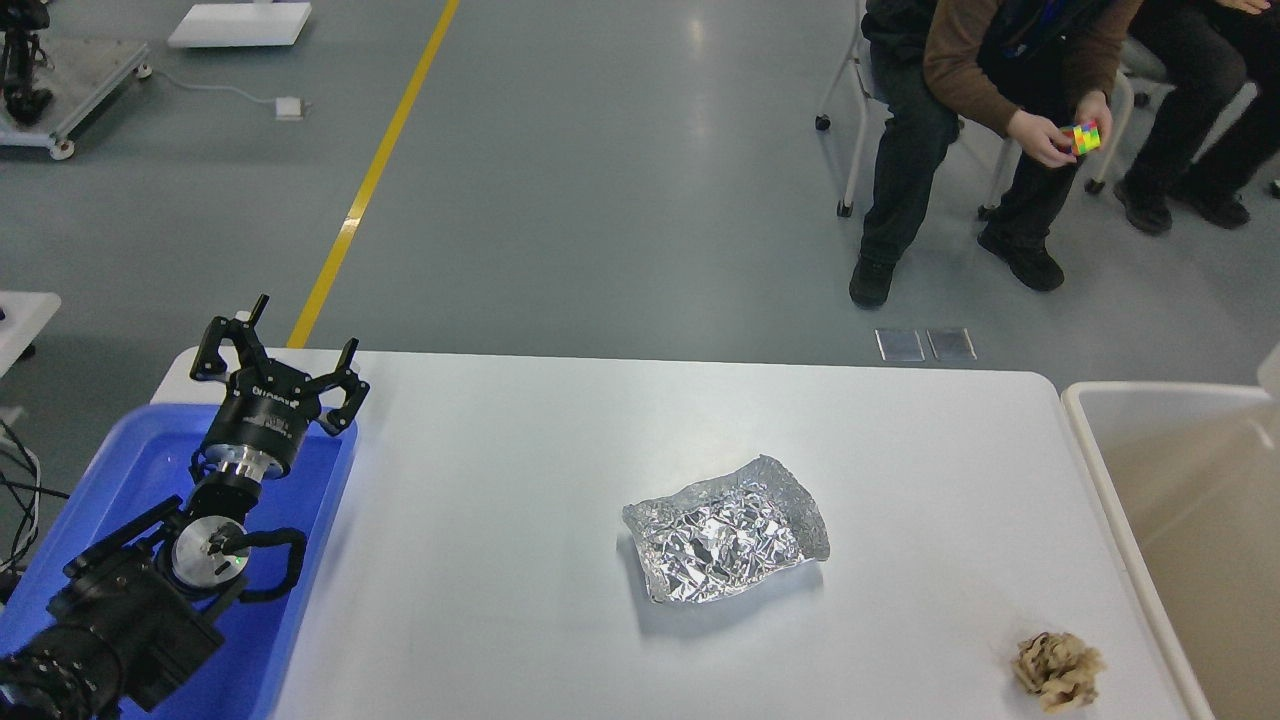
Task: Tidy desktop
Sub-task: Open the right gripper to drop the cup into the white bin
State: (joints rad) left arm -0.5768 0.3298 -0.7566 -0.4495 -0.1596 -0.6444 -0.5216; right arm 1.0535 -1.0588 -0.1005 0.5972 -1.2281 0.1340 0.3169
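Note:
The white desktop (520, 480) fills the middle of the head view. A crumpled sheet of silver foil (725, 542) lies on it right of centre. A crumpled brown paper ball (1056, 670) lies near its front right corner. My left gripper (278, 358) is open and empty, above the far end of the blue tray (120, 480) at the desktop's left edge. My right gripper is out of view. A sliver of white at the right edge (1271, 368) may be the paper cup.
A beige-white bin (1180, 480) stands against the desktop's right edge. People sit on chairs beyond the table at the back right; one holds a colourful cube (1085, 137). A yellow line (380, 165) runs along the grey floor.

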